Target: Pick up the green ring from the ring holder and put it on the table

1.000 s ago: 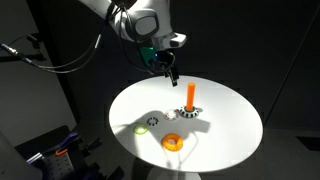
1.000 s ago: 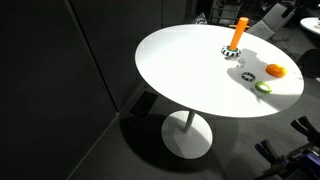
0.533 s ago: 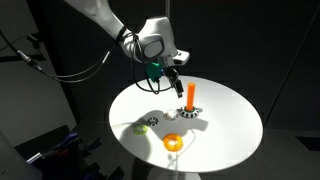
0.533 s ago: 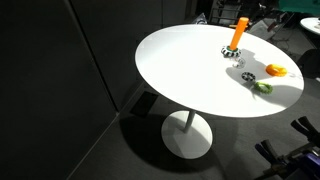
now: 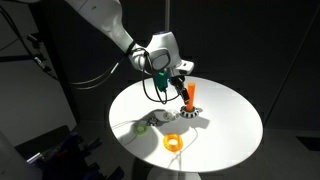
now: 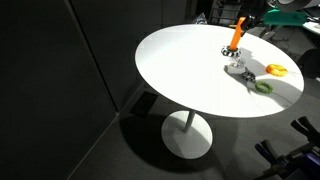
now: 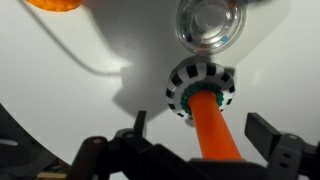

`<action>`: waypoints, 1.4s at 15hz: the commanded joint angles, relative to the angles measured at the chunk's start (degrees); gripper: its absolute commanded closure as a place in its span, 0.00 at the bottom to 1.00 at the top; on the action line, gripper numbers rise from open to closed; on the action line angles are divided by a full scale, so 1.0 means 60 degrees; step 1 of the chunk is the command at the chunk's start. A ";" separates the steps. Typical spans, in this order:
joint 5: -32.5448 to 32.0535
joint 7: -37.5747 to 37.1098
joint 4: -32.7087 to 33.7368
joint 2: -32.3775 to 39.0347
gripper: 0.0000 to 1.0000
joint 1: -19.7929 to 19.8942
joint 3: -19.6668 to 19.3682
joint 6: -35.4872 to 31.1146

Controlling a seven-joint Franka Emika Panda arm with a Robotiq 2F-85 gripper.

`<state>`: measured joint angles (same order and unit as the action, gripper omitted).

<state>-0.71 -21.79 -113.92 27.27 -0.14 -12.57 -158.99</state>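
The ring holder is a slim orange peg [image 5: 192, 98] on a round black-and-white base [image 5: 190, 113]; it also shows in an exterior view [image 6: 237, 33] and in the wrist view [image 7: 212, 125]. A dark teal collar sits round the peg's foot [image 7: 182, 97]. The small yellow-green ring lies flat on the white table [image 5: 232, 132], apart from the holder, in both exterior views [image 5: 142, 127] [image 6: 263, 87]; it is out of the wrist view. My gripper [image 5: 183, 88] [image 7: 205, 138] is open, its fingers on either side of the peg's upper part, holding nothing.
The larger orange-yellow ring [image 5: 174, 142] [image 6: 274, 70] [image 7: 55, 4] lies near the table's edge. A small clear ring [image 6: 238, 68] [image 7: 210, 22] lies close beside the holder's base. The surroundings are dark; cables hang behind the arm.
My gripper has come down and across toward the holder; its open fingers now flank the peg. The rings on the table have not moved.
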 commanded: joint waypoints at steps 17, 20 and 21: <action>0.0245 0.0170 0.1168 0.1918 0.00 -0.0215 -0.0214 -0.1172; 0.0297 0.0224 0.1207 0.2057 0.00 -0.0201 -0.0160 -0.1360; 0.0316 0.0222 0.1245 0.2117 0.00 -0.0210 -0.0157 -0.1425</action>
<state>-0.20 -21.94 -108.40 38.38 -1.85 -14.02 -166.49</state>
